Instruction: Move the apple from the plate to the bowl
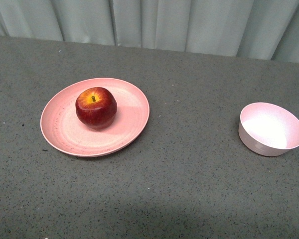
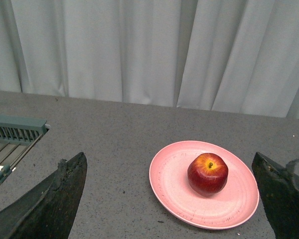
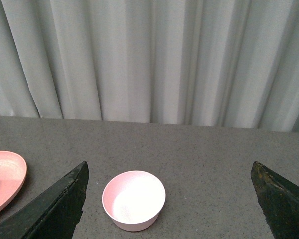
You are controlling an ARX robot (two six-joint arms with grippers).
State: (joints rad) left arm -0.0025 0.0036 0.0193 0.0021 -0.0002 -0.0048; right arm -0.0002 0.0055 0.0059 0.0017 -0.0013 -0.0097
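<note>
A dark red apple (image 1: 95,107) with a yellow patch round its stem sits upright on the salmon-pink plate (image 1: 65,137) at the table's left. The small pale pink bowl (image 1: 271,129) stands empty at the right. Neither arm shows in the front view. In the left wrist view the apple (image 2: 208,174) and plate (image 2: 174,189) lie ahead, between the wide-open fingers of my left gripper (image 2: 172,196). In the right wrist view the bowl (image 3: 133,200) lies ahead between the open fingers of my right gripper (image 3: 169,199), and the plate's edge (image 3: 10,177) shows at one side.
The grey speckled table (image 1: 189,189) runs back to a pale curtain (image 1: 154,22). A grey-green slatted rack (image 2: 15,130) shows at the table's edge in the left wrist view.
</note>
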